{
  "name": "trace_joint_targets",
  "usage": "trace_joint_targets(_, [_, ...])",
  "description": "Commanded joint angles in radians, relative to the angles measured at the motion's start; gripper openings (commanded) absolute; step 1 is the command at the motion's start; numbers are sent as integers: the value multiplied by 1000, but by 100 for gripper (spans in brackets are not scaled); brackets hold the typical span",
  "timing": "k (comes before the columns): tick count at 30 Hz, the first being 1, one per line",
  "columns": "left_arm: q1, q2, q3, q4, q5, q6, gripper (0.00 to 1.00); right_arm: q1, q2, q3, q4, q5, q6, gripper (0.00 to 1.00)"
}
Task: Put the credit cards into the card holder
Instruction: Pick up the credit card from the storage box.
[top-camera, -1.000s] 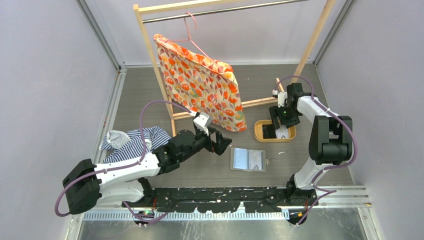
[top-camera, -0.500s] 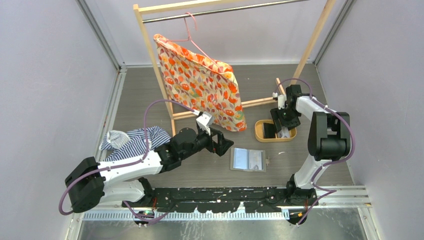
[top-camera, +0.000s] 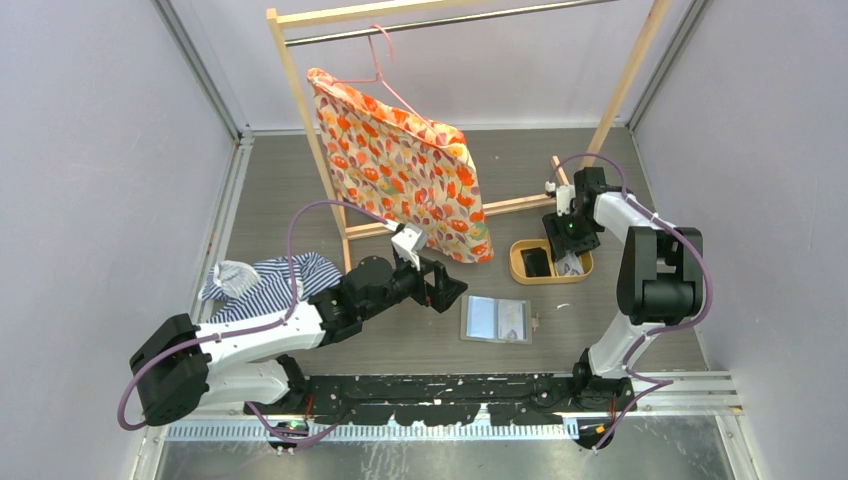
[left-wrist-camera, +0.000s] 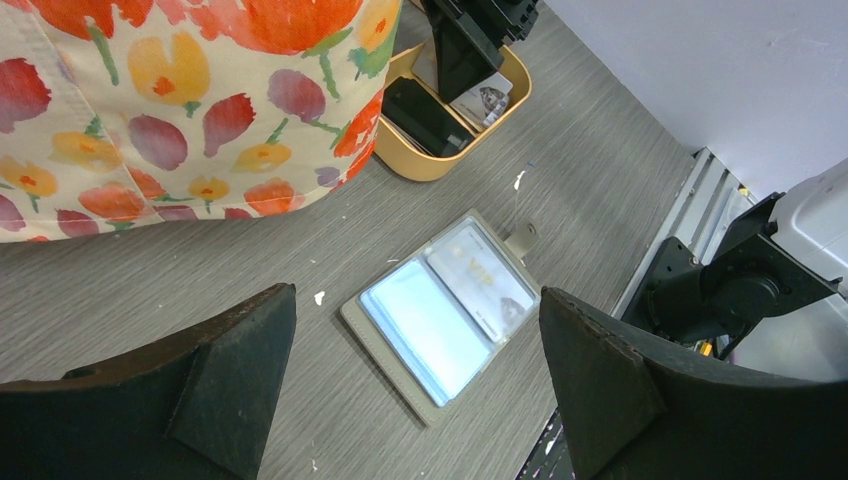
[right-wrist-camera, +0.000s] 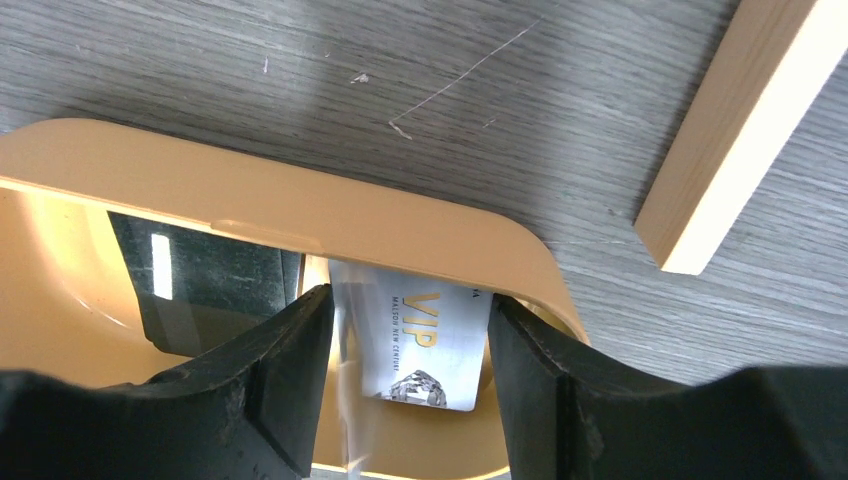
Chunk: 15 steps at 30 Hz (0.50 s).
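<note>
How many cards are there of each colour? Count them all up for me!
Black cards: 1, in the tan tray.
Pale VIP cards: 2, one in the tan tray, one in the card holder.
Total: 3 cards that show; any others are hidden.

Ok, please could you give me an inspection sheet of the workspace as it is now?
Surface: grey wood-grain table, small white flecks.
Job's things: card holder lies open, pale VIP card in one sleeve; black card and silver VIP card in tan tray.
Clutter: striped cloth; floral cloth on wooden rack.
Grippers: left gripper open, above table near holder; right gripper fingers either side of silver card, grip unclear.
Cables: purple cables loop along both arms.
Surroundings: plain pale walls.
</note>
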<state>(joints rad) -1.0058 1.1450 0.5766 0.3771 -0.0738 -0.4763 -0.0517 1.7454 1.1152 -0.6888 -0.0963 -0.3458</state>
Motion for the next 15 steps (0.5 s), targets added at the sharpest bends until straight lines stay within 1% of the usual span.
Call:
trace_joint_targets(1, [4, -7, -3, 51, 12, -17, 92, -4, -68, -12, 30, -1, -23, 59])
trace_joint_targets(6, [5, -5, -7, 52, 9, -20, 92, 5, -78, -20, 31, 12, -32, 54])
trace_joint_targets(9, [5, -2, -9, 57, 9, -25, 92, 7, -78, -19, 25, 14, -33, 46])
trace_joint_targets(14, [4, -5, -16, 60, 9, -30, 92, 8, -81, -15, 13, 7, -31, 30])
trace_joint_targets(15, [4, -5, -17, 60, 8, -30, 92, 8, -86, -14, 11, 5, -30, 28])
